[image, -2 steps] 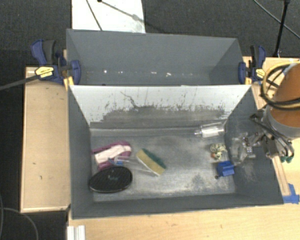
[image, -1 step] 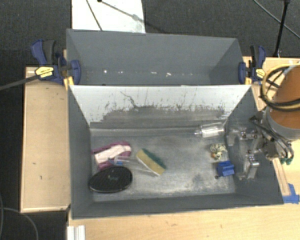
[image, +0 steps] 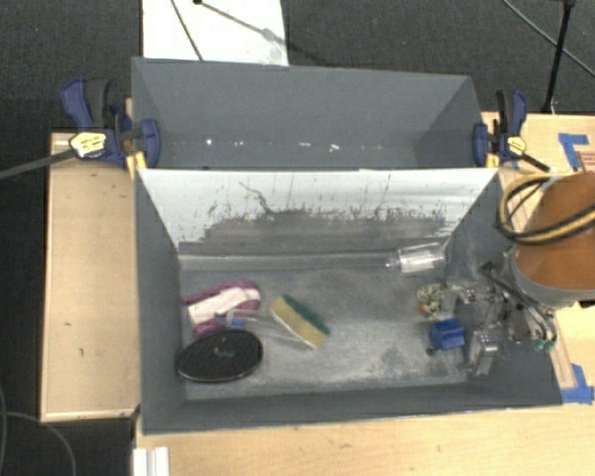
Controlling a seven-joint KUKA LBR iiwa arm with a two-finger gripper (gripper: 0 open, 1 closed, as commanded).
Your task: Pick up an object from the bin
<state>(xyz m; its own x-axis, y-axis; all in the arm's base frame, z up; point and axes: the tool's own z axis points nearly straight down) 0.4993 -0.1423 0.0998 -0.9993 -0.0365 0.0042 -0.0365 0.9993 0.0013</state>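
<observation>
Hanging low over the bin [image: 377,350] floor, our gripper [image: 479,348] sits just beside a small blue object [image: 446,337]; we cannot tell how open it is or whether it grips anything. Beyond it lies a clear plastic tube [image: 416,259]; well apart, a yellow-green sponge [image: 299,320] and a black disc [image: 218,355]. We judge nothing lifted yet: grasp and raise remain. We read no labels

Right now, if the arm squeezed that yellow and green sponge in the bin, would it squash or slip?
The sponge looks like foam, so it would probably squash and spring back. Its blocky shape should slide, not roll. Likely very light.
</observation>
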